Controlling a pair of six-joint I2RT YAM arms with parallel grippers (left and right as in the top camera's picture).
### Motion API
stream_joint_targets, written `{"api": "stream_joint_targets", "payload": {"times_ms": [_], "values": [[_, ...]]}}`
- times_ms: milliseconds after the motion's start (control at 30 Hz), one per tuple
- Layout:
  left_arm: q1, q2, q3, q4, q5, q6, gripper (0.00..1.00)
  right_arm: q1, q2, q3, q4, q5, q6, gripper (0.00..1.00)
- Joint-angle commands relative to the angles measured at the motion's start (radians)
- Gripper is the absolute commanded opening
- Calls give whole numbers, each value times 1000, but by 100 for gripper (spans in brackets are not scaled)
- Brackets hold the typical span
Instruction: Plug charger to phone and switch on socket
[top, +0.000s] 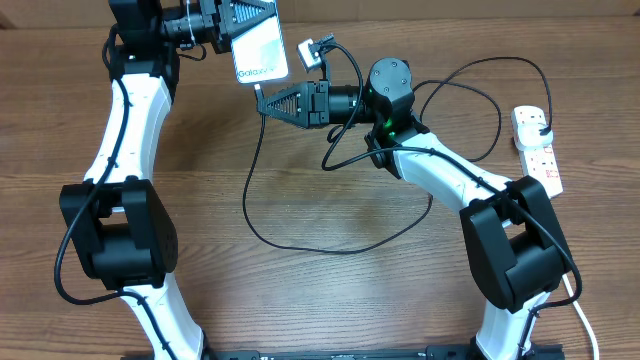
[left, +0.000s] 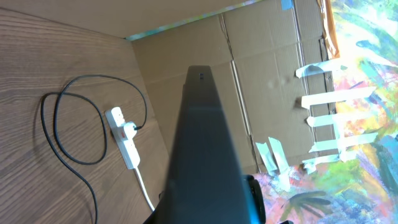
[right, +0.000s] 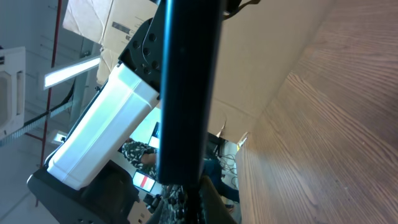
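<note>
My left gripper (top: 240, 28) is shut on the phone (top: 261, 50) and holds it up at the back of the table, lit screen toward the overhead camera. In the left wrist view the phone (left: 205, 137) is a dark slab seen edge-on that hides the fingers. My right gripper (top: 266, 95) is shut on the connector end of the charger (top: 262, 150), right at the phone's lower edge. The black cable loops across the table to the socket (top: 538, 150) at the right edge, where its plug sits. The socket also shows in the left wrist view (left: 123, 138). The right wrist view shows the phone's dark edge (right: 186, 87) close up.
The left arm's white link (right: 106, 130) fills the left of the right wrist view. A cardboard wall (left: 273, 50) stands behind the table. The socket's white lead (top: 583, 315) runs off the front right. The cable's loop (top: 340, 250) lies mid-table.
</note>
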Motion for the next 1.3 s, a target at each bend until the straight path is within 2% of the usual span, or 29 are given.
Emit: {"api": "stream_joint_targets", "payload": {"times_ms": [0,233,400,733,1267], "values": [[9,-14,13,5,4,10,4,0,-30,15,36,5,-16,4],[13,-14,13,4,3,4,4,0,-30,15,70,-2,-16,4],[13,-14,13,4,0,-60,4,0,-30,15,63,2,-16,4],[13,-14,13,4,-8,-92,5,0,-30,15,63,24,-17,4],[13,-14,13,5,16,-89,5,-14,-30,15,63,36,-16,4]]}}
